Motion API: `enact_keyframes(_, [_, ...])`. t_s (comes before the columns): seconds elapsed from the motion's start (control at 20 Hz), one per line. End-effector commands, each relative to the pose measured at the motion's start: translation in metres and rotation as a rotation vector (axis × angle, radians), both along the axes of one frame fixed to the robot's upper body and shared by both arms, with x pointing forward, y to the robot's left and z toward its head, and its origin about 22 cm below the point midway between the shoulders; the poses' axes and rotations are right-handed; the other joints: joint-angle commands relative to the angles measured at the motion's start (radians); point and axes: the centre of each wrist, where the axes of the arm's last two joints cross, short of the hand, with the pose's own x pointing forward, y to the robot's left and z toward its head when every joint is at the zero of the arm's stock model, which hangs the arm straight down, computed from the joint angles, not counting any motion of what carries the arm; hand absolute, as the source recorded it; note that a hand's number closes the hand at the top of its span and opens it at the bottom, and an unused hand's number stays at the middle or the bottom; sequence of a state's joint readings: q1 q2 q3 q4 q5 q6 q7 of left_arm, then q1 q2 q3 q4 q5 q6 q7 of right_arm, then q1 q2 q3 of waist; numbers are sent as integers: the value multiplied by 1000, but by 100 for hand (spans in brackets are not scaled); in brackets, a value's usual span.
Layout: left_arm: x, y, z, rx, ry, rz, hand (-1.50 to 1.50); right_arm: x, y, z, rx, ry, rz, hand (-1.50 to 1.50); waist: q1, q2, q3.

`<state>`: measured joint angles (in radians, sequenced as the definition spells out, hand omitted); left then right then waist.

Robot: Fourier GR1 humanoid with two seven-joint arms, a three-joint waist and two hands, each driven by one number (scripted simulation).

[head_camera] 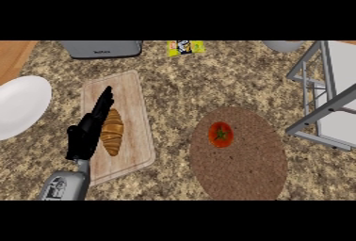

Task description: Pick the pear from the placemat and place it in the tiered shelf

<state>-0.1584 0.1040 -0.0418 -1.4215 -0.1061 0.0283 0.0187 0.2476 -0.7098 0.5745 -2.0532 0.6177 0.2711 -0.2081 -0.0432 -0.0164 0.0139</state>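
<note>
On the far half of a round brown placemat (243, 169) lies a red round fruit with a green star-shaped stem (220, 134); it looks like a tomato, and no pear shows. The tiered shelf (314, 117), a grey frame with white boards, stands at the right edge, just right of the placemat. My left hand (87, 134) is far to the left, over a wooden cutting board. Its fingers are straight and point away from me, alongside a croissant (112, 132), and hold nothing. My right hand does not show.
The wooden cutting board (132, 99) carries the croissant. A white plate (21, 108) sits at the left edge. Along the back stand a grey toaster (101, 48), a yellow packet (185, 47) and a grey bowl (284, 45).
</note>
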Motion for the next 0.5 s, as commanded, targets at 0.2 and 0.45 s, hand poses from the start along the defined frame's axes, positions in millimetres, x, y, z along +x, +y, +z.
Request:
enact_keyframes(0.2, [-2,13,1,8,-12,71,0,7,-51,37,264,-38,101,150,-57,4,-2])
enact_keyframes(0.45, [-9,20,-3,13,-12,78,0,28,-104,63,322,-168,37,150,-74,-1,-4])
